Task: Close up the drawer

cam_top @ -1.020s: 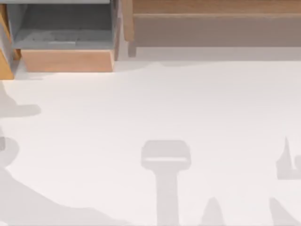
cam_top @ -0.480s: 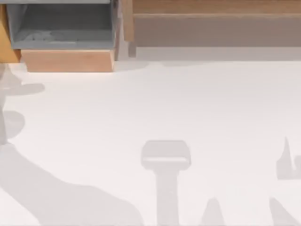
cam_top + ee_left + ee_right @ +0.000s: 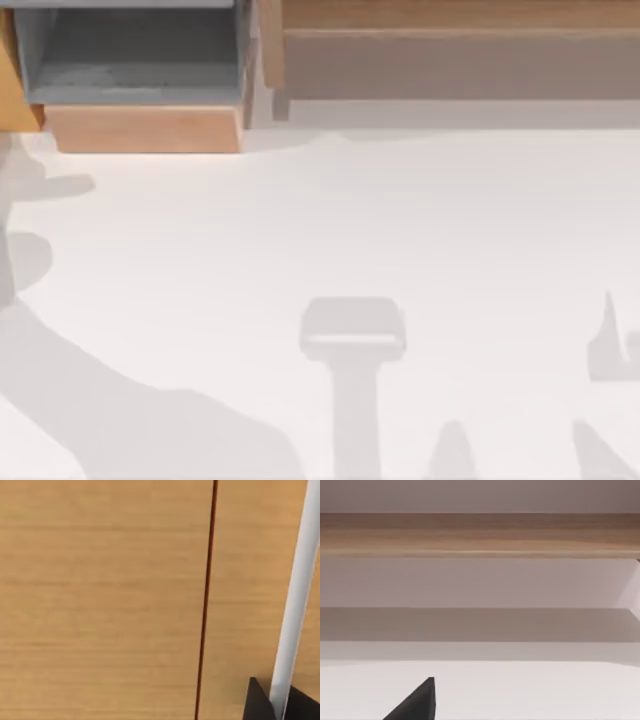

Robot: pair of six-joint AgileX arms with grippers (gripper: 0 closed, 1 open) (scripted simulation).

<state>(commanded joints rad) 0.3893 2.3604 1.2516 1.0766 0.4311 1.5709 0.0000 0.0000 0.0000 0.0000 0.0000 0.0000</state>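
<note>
- The left gripper (image 3: 272,705) shows in the left wrist view as two dark finger tips at the lower right of the frame; one finger (image 3: 256,702) is just beside a white edge (image 3: 295,605) that runs up the frame between them.
- The gap between these two fingers looks narrow, but I cannot tell if they are truly open or closed, and I cannot tell if they touch the wood.
- Very close in front of the left gripper is a light-wood surface (image 3: 100,600) with one thin dark seam (image 3: 205,600) going down it.
- The right gripper (image 3: 417,702) shows in the right wrist view as one dark finger tip at the lower middle of the frame, above the white table (image 3: 545,690); it holds nothing that I can see, and I cannot tell how far its fingers are apart.
- There is one drawer (image 3: 145,128), at the upper left of the top view; it is pulled out, with its grey inside uncovered and its light-wood front panel toward the table.
- There is one wide wooden unit (image 3: 450,60) with a taupe panel, at the upper right of the top view, just beside the drawer.
- There is one orange-brown slab (image 3: 15,95) at the left edge of the top view, touching the drawer's left side.
- On the table (image 3: 400,220) lie only grey shadows.
</note>
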